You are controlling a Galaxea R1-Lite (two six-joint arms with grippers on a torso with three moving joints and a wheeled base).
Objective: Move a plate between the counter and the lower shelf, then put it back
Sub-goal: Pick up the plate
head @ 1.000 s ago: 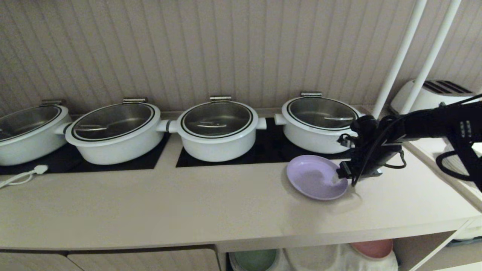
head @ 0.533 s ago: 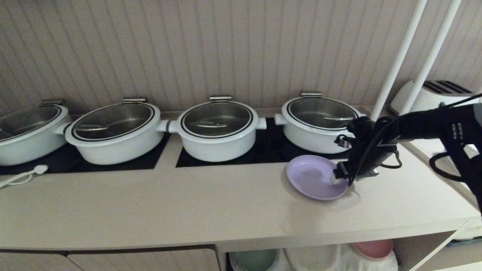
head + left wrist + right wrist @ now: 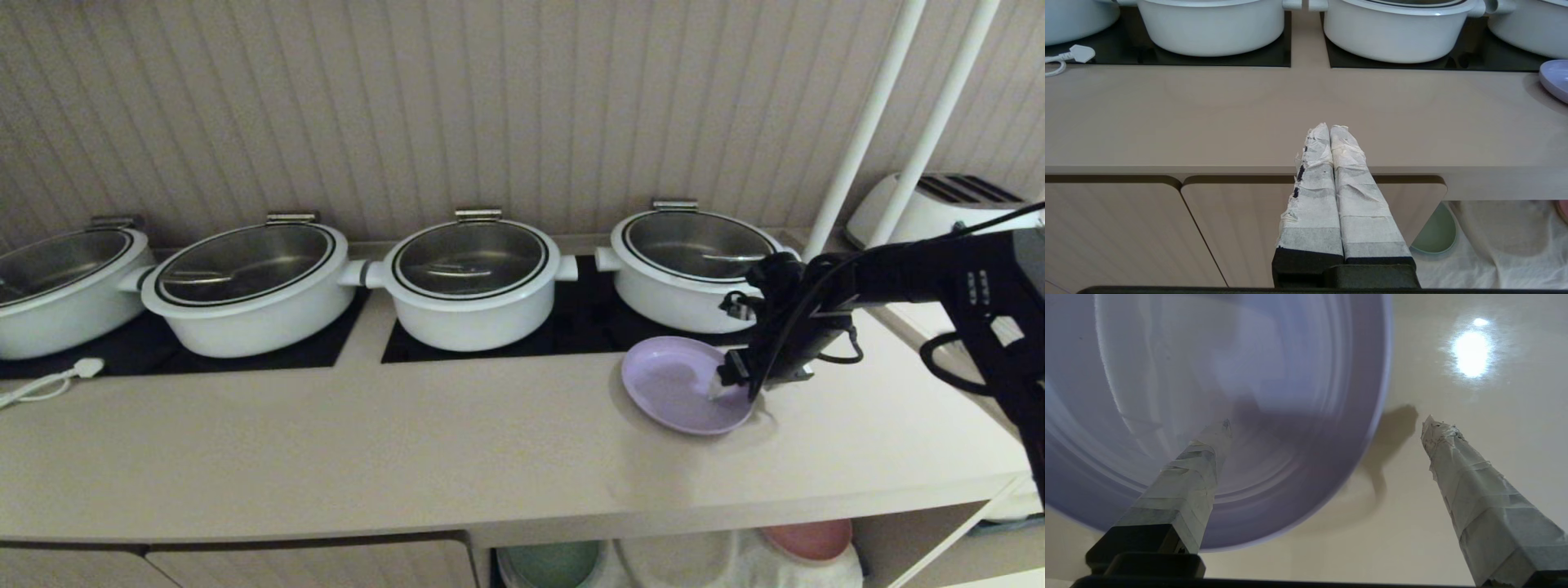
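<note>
Spanning plate rim on glossy beige counter: right gripper, fingers apart.

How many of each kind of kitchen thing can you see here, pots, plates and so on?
Round white pots with steel-and-glass lids: 4
Plates: 3, a pale lilac plate on the counter, a green plate and a pink plate below
White toaster: 1
White plug with cord: 1
Total: 9
</note>
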